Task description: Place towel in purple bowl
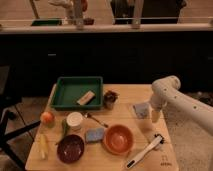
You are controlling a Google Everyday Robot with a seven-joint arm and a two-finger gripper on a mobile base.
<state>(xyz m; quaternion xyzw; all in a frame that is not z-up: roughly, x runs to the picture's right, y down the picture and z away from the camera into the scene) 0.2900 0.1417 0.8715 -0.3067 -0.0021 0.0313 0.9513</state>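
The towel [141,110] is a small grey-blue cloth lying flat on the right part of the wooden table [120,90]. The purple bowl [70,148] is dark and glossy and stands at the front left, far from the towel. My gripper [156,116] hangs from the white arm [167,87] that comes in from the right. It points down just right of the towel, close to its right edge and near the table top. I see nothing held in it.
An orange bowl [119,138] and a blue sponge pad [94,134] lie between towel and purple bowl. A white brush [145,151] lies front right. A green tray [77,92], a small dark pot [110,98], a white cup [74,120], a spoon [95,119] and fruit [47,118] stand to the left.
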